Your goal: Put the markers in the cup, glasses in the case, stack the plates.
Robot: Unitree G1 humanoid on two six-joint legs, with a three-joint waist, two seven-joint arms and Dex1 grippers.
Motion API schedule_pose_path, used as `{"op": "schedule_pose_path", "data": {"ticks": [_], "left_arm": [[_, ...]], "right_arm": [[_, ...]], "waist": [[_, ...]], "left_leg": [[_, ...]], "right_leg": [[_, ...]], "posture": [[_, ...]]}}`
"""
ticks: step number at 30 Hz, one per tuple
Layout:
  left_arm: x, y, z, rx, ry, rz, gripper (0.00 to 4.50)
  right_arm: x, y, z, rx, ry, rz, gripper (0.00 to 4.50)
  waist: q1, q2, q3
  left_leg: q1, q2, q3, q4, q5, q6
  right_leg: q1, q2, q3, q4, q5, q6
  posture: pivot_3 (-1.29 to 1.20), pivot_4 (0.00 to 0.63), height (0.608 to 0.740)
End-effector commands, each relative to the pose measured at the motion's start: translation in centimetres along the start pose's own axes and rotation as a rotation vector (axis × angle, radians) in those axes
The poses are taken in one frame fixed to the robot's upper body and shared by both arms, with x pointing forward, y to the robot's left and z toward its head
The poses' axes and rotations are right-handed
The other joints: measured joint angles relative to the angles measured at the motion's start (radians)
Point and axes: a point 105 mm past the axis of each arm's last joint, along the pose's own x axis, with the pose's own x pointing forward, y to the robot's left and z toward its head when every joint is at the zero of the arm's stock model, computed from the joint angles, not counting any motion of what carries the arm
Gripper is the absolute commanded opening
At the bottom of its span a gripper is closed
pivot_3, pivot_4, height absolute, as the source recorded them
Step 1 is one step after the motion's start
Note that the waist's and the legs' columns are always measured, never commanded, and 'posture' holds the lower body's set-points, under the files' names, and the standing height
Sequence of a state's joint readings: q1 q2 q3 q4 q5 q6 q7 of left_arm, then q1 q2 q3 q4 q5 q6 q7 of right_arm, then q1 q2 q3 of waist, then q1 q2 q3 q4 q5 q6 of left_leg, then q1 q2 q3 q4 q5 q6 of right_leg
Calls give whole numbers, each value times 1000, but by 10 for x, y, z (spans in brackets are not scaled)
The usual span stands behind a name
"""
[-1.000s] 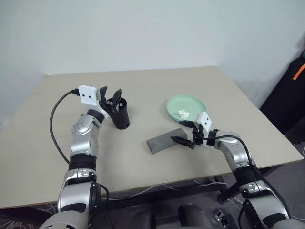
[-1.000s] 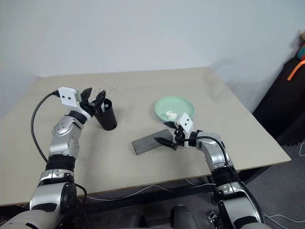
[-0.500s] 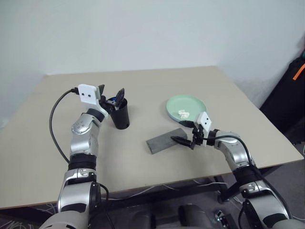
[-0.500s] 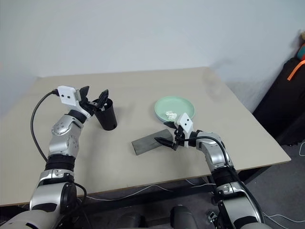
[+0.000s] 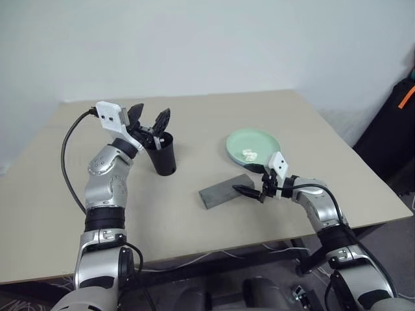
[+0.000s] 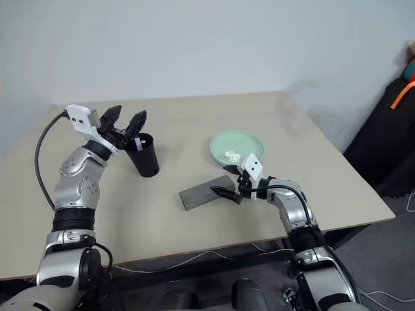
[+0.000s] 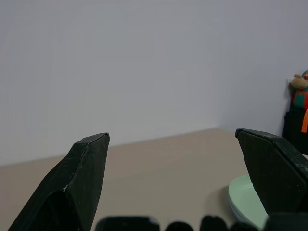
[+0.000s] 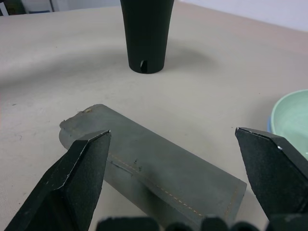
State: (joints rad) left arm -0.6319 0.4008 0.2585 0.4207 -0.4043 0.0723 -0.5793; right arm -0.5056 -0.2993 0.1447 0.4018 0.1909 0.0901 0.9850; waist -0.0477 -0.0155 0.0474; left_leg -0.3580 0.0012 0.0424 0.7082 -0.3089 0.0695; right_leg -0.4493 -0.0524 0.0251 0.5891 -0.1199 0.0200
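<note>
The left gripper point(image 5: 150, 118) is being held wide open and empty just above the rim of the black cup point(image 5: 163, 157), where a marker tip point(image 6: 138, 140) is seen. The right gripper point(image 5: 248, 192) is being held fully open, empty, at the closed grey case point(image 5: 224, 191). The mint green plate point(image 5: 253, 146) is lying stacked on the blue one beyond the case.

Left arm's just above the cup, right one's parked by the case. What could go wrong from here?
The left gripper hangs open right over the rim of the cup; a sideways swing could tip the tall, narrow cup. The right gripper sits open at the end of the closed case, so a forward nudge may push it across the table. The green plate lies close behind that arm.
</note>
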Motion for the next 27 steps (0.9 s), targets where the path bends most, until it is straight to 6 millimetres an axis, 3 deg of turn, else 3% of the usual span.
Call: {"op": "schedule_pose_path", "data": {"ticks": [1,4,8,12,14,18,22,27], "left_arm": [[2,-1,20,27,-61,-12,4459],[2,-1,20,27,-61,-12,4459],[-20,-27,23,31,6,-214,4459],[-65,-54,-7,13,162,-337,4459],[-76,-62,-13,-7,194,-357,4459],[-80,-65,-14,-15,206,-358,4459],[-94,-102,-36,-99,266,-482,4459],[-96,-110,-42,-108,281,-500,4459]], "right_arm": [[-1,-6,18,-43,-46,-8,4500],[-1,-6,18,-43,-46,-8,4500],[-4,-6,19,-42,-48,-8,4500],[-6,-8,17,-36,-39,-13,4500],[-5,-9,18,-35,-36,-16,4500],[-5,-9,18,-35,-35,-16,4500],[-24,-22,17,-45,-7,-77,4500],[-31,-24,15,-45,4,-96,4500]], "waist": [[0,0,0],[0,0,0],[-6,0,0],[-6,1,0],[-4,1,0],[2,0,0],[-1,1,0],[-1,1,1]], "left_leg": [[0,0,0,0,0,0],[0,0,0,0,0,0],[0,0,1,-1,0,0],[0,1,2,-3,-1,-1],[0,2,2,-3,-1,-1],[-1,1,0,-2,0,-2],[0,1,2,-2,0,-2],[-1,1,2,-2,0,-2]], "right_leg": [[0,0,0,0,0,0],[0,0,0,0,0,0],[-1,0,1,0,0,0],[-3,0,2,0,0,0],[-3,1,2,1,0,0],[-2,0,1,0,-1,-2],[-2,0,1,0,-1,-2],[-3,1,1,0,-2,-2]], "posture": [[0,0,720],[0,0,720],[0,0,720],[0,0,720],[0,0,720],[0,0,720],[0,0,720],[0,0,720]]}}
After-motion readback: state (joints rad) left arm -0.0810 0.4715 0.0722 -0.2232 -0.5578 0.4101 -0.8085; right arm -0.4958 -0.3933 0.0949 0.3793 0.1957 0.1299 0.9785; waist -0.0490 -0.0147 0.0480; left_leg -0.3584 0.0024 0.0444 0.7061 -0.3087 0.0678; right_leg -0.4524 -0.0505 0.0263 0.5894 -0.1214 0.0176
